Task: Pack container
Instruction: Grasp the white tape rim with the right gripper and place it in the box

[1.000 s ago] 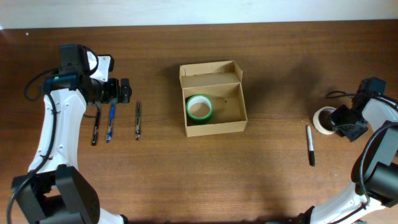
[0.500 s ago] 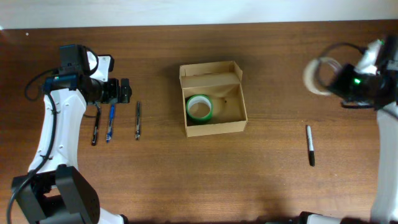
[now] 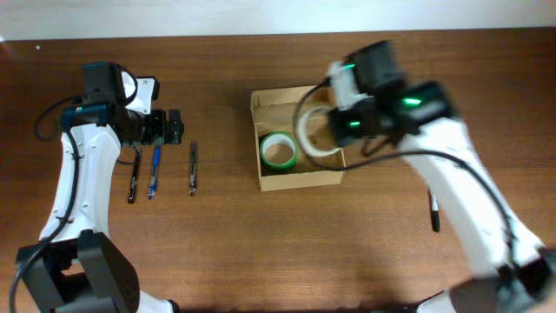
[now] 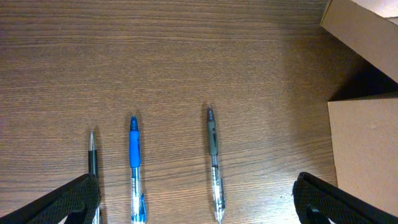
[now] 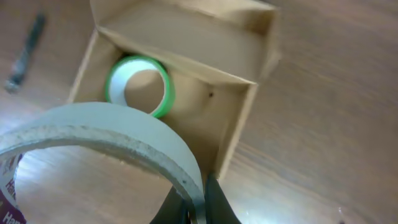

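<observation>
**Packing under way:** The container [image 3: 300,180], a tan cardboard box, is seen open at the middle of the wooden surface [image 3: 261,252], with its lid flap [image 3: 291,97] folded back on the far side. A green tape roll [image 3: 266,151] is laid flat in its left half. A beige tape roll [image 5: 112,124] is gripped by its rim in the right claw [image 5: 198,200] and is held over the box's right half. It does not touch the cardboard. The left claw [image 3: 176,127] is held wide open, with nothing between its fingers. It is poised near the upper ends of a black pen [image 3: 133,181], a blue pen [image 3: 155,174] and a grey pen [image 3: 193,169]. These are laid side by side, well apart from the box. A black marker [image 3: 435,222] is seen lying to the right, beside the right arm.
</observation>
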You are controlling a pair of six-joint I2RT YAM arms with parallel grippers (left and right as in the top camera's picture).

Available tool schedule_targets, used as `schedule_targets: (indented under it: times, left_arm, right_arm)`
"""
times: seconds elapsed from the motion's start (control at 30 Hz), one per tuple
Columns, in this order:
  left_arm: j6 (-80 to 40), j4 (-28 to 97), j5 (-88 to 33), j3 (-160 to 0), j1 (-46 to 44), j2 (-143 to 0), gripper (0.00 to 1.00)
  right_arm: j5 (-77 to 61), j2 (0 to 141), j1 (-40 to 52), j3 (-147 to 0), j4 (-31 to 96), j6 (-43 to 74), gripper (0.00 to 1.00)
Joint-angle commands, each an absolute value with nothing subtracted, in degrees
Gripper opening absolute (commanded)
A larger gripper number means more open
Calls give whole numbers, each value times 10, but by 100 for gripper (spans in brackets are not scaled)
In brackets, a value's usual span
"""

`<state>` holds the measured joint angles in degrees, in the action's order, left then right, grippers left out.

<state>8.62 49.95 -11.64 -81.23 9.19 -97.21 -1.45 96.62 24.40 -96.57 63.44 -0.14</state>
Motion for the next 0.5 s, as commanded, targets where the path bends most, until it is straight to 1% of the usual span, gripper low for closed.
schedule_targets:
  times: [0.0,0.1,0.27,0.47]
  left_arm:
    - [96,500,-124,-825,94,-978,99]
    - [96,500,-124,-825,94,-978,99]
    - [96,500,-124,-825,94,-978,99]
    - [96,500,-124,-825,94,-978,99]
  right_arm:
    - [77,1016,273,-967,618,-17,4]
    - [94,1053,272,-967,599,-17,4]
    - [19,1086,271,-967,575,-12,4]
    - [19,1112,274,-967,523,17,4]
